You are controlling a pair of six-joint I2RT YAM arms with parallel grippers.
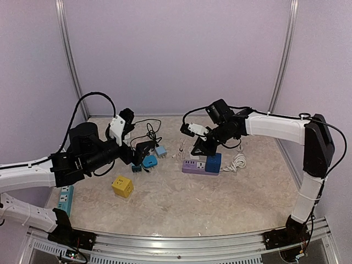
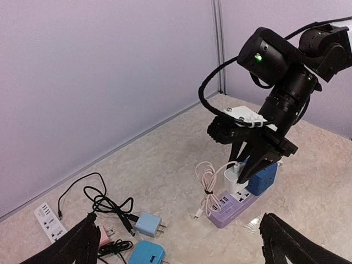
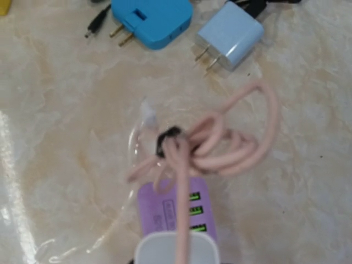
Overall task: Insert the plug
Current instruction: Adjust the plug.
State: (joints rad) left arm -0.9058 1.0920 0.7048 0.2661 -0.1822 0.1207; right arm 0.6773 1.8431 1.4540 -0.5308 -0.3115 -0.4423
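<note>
One white rounded plastic plug (image 2: 234, 175), pinched in the right gripper (image 2: 247, 170) directly over one purple power strip (image 2: 231, 209) with three green-lit ports (image 3: 193, 212), one coiled pink rubbery cable (image 3: 225, 146) trailing from it, left gripper (image 2: 181, 250) spread wide and empty, two blue boxy chargers (image 3: 230, 41) on glossy marbled beige table (image 1: 220, 203)

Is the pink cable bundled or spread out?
Bundled: the pink cable lies in loops cinched together by a dark tie.
</note>
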